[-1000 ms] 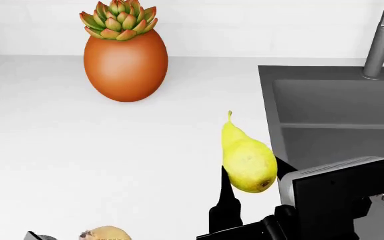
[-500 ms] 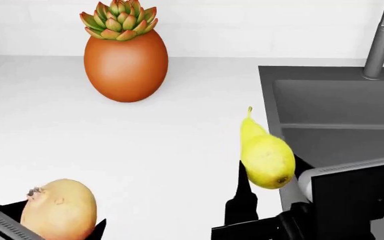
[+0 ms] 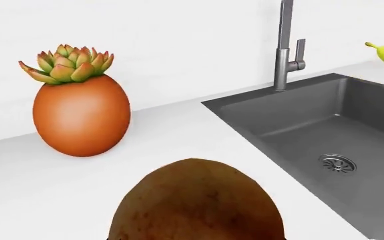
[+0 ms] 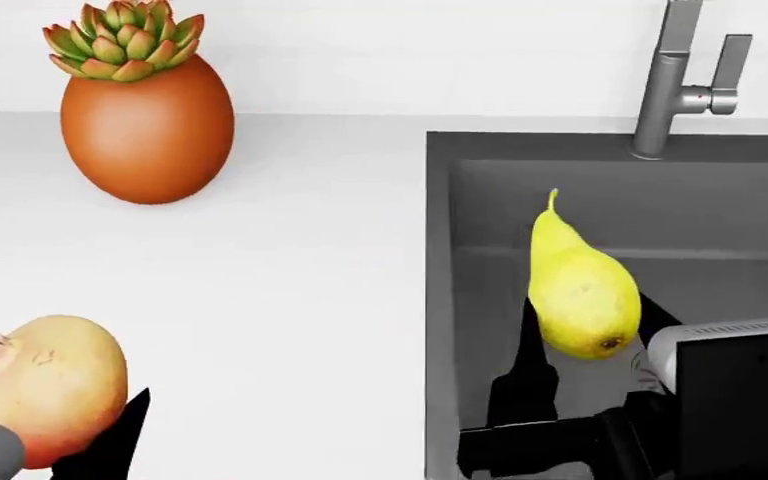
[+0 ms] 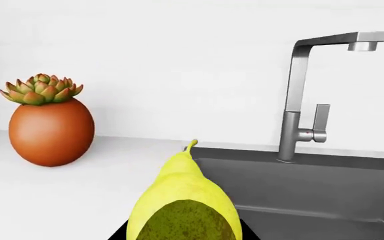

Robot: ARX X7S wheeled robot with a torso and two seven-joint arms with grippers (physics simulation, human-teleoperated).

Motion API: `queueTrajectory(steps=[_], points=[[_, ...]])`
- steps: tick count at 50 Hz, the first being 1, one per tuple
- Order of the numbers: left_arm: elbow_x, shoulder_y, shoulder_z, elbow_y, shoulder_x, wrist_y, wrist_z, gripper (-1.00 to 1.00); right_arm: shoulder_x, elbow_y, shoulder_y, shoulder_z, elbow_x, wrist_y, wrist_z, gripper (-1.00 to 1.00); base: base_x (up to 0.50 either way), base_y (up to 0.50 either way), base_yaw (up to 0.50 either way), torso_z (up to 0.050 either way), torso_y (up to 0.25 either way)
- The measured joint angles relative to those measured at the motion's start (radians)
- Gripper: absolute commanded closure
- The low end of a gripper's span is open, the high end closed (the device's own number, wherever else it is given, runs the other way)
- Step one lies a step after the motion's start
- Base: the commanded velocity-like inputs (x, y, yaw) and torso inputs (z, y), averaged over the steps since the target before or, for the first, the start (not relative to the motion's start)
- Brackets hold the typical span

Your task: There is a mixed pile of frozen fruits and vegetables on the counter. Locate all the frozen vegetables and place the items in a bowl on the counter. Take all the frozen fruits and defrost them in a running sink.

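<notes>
A yellow pear (image 4: 582, 290) hangs stem up over the dark grey sink (image 4: 704, 215), just inside its left wall, with my right gripper (image 4: 591, 325) shut on it. The pear (image 5: 185, 205) fills the low middle of the right wrist view. At the lower left of the head view, over the white counter (image 4: 291, 300), my left gripper (image 4: 44, 415) is shut on a tan-brown round fruit (image 4: 44, 385), which looks darker brown (image 3: 195, 205) in the left wrist view. The frozen vegetables and the bowl are out of view.
A big orange egg-shaped succulent pot (image 4: 147, 115) stands at the back left of the counter. The grey faucet (image 4: 671, 80) with its lever handle rises behind the sink, and no water shows under its spout (image 5: 369, 42). A round metal drain (image 3: 337, 163) sits in the basin floor.
The head view has shifted right, so the pot slid left. The pear moved from over the counter to over the sink basin. The left gripper rose into view with the brown fruit.
</notes>
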Motion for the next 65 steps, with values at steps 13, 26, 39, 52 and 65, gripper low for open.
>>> queueTrajectory(steps=[13, 26, 39, 52, 65], points=[[-0.003, 0.003, -0.005, -0.003, -0.006, 0.007, -0.003, 1.00, 0.009, -0.002, -0.011, 0.026, 0.008, -0.016, 0.011, 1.00, 0.00, -0.46, 0.00, 0.000, 0.001], [-0.006, 0.015, -0.014, -0.006, -0.014, 0.019, 0.000, 1.00, 0.015, 0.007, -0.010, 0.012, -0.006, -0.006, 0.012, 1.00, 0.00, -0.46, 0.00, 0.000, 0.000], [0.001, 0.013, -0.005, -0.015, -0.012, 0.025, 0.002, 1.00, 0.020, 0.004, -0.009, 0.002, -0.016, 0.000, 0.012, 1.00, 0.02, -0.45, 0.00, 0.001, 0.001], [-0.001, 0.012, -0.003, -0.017, -0.013, 0.030, -0.002, 1.00, 0.019, -0.002, 0.000, -0.018, -0.035, 0.007, 0.007, 1.00, 0.32, -0.10, 0.00, 0.000, 0.001], [0.004, 0.010, 0.004, -0.019, -0.013, 0.033, -0.003, 1.00, 0.018, -0.005, 0.008, -0.034, -0.047, 0.014, 0.006, 1.00, 0.38, -0.03, 0.00, 0.000, 0.002]])
